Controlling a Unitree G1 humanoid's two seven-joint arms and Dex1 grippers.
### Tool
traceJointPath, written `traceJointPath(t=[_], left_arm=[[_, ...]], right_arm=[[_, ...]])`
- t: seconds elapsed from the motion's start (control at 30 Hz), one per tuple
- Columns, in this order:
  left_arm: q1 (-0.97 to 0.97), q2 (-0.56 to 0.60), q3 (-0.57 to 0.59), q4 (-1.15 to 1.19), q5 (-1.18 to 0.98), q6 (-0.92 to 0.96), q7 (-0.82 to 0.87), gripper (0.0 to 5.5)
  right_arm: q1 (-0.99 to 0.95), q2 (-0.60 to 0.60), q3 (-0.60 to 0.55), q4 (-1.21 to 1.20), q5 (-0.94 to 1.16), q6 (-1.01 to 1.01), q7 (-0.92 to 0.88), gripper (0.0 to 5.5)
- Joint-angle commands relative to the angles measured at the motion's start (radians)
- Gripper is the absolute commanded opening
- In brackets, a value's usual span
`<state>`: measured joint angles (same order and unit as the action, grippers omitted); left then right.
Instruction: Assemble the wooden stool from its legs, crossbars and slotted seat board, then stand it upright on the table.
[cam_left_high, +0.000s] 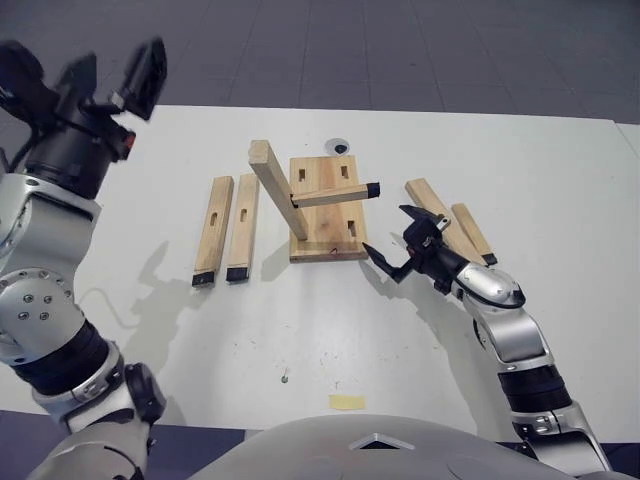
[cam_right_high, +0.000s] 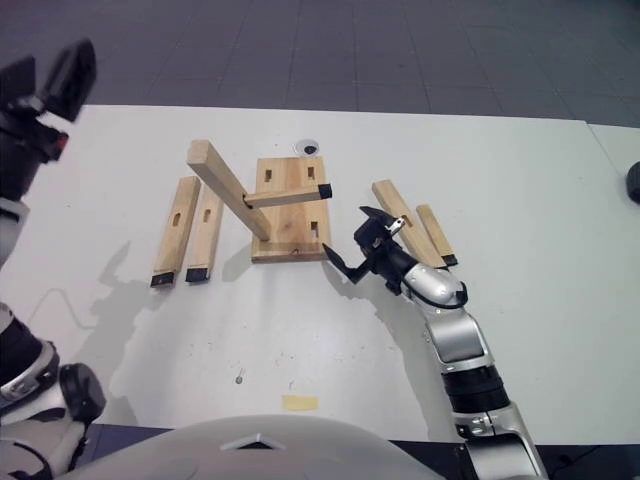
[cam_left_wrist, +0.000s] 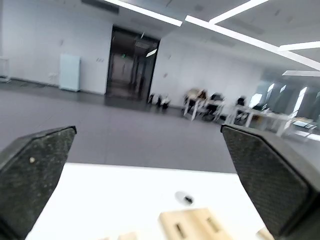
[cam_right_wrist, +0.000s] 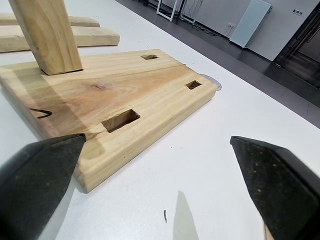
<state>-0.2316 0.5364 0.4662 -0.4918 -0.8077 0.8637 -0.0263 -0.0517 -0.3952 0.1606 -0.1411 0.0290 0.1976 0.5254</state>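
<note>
- Mid-assembly, we judge: one leg (cam_left_high: 278, 188) stands tilted in the seat board (cam_left_high: 325, 238) at mid-table, and a crossbar juts from the leg above it.
- Right gripper (cam_left_high: 398, 238) sits just right of the board's near corner, jaws apart. Left gripper (cam_left_high: 85, 70) is raised far left, jaws apart.
- Next: grip a loose piece (cam_left_high: 430, 205) and seat it in a free slot.
- White table (cam_left_high: 520, 160), grey floor (cam_left_high: 400, 50) beyond.

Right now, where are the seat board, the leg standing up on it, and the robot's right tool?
seat board (cam_left_high: 325, 232), left eye view, bare top face.
standing leg (cam_left_high: 278, 190), left eye view, mid-length.
right tool (cam_left_high: 386, 230), left eye view, gap between its open fingertips.
</note>
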Motion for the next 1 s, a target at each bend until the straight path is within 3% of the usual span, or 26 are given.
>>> traceJointPath(t=[0.03,0.63,1.0], left_arm=[[0.173,0.014,-0.192,0.232,0.214,-0.063,-0.066,5.39],[0.222,0.012,-0.367,0.410,0.479,-0.131,-0.233,5.39],[0.287,0.122,-0.446,0.447,0.562,-0.108,-0.362,3.56]], right_arm=[[0.027,0.019,0.008,-0.018,-0.004,0.013,-0.019,5.40],[0.035,0.023,0.013,-0.020,-0.013,0.013,-0.034,5.40],[0.023,0.031,-0.007,-0.002,-0.012,0.015,-0.057,5.40]])
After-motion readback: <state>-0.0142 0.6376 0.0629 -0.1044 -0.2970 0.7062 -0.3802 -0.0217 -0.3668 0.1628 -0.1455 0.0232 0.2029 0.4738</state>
